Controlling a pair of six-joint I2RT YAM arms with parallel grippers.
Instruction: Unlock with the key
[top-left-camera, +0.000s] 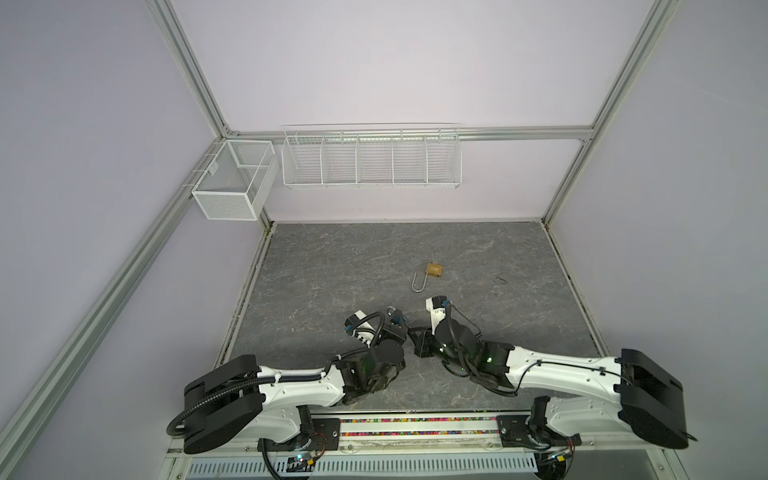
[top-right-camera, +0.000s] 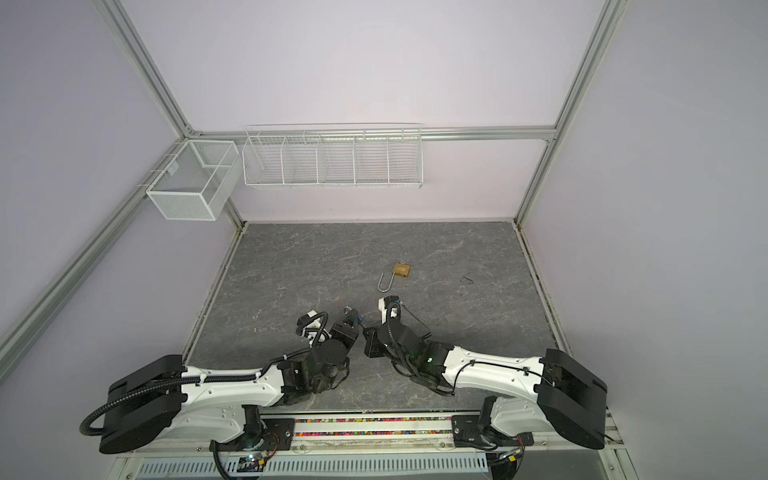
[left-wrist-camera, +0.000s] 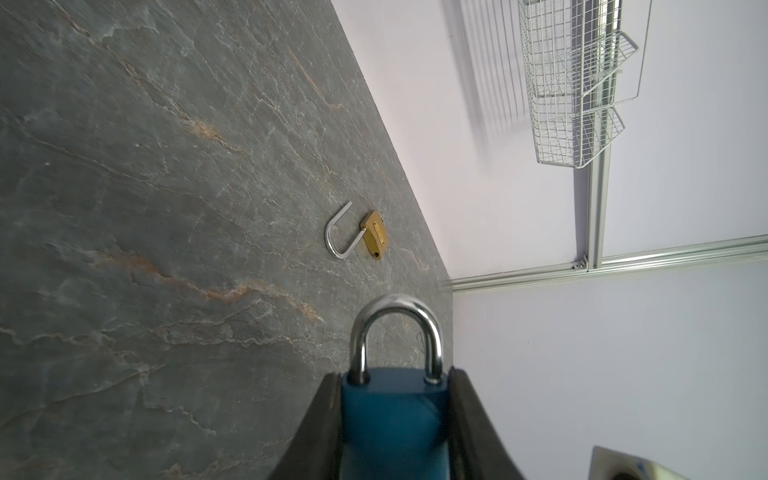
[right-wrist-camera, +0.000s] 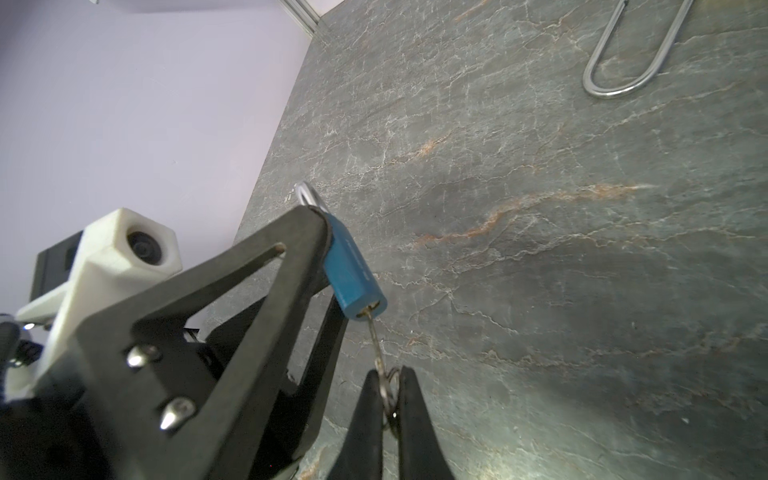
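Note:
My left gripper (left-wrist-camera: 395, 380) is shut on a blue padlock (left-wrist-camera: 394, 419), its silver shackle (left-wrist-camera: 395, 332) sticking out past the fingertips with both legs seated in the body. In the right wrist view the blue padlock (right-wrist-camera: 353, 266) sits between the left fingers (right-wrist-camera: 291, 253), and a thin metal key (right-wrist-camera: 373, 332) is in the keyhole on its underside. My right gripper (right-wrist-camera: 388, 376) is shut on the key's head and ring. In both top views the two grippers (top-left-camera: 397, 319) (top-left-camera: 411, 331) meet low at mid-table, near the front.
A brass padlock (top-left-camera: 434, 270) (left-wrist-camera: 376, 239) lies on the grey stone table (top-left-camera: 332, 266) beyond the grippers, its long shackle (right-wrist-camera: 623, 62) swung open. A white wire basket (top-left-camera: 370, 160) hangs on the back wall and a mesh box (top-left-camera: 232, 183) on the left wall.

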